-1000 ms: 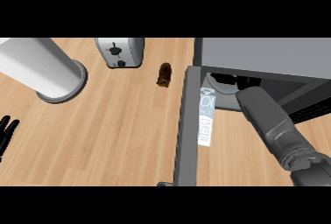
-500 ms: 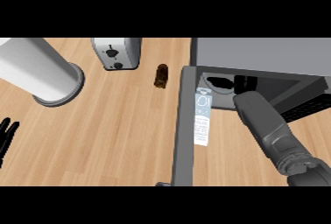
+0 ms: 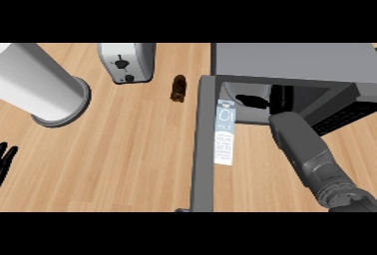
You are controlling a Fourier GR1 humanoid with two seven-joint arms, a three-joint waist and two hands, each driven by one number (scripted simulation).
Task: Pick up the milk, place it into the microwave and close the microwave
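Left hand [image 3: 6,158] open at edge; right hand probably hidden.

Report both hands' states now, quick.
Left hand: open, resting at the view's left edge, holding nothing.
Right hand: reaching into the microwave; fingers hidden in the dark, so cannot be told.

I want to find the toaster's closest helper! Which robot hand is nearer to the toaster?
Left. The left hand rests at the view's left edge, below and left of the toaster. The right hand is farther right, inside the microwave.
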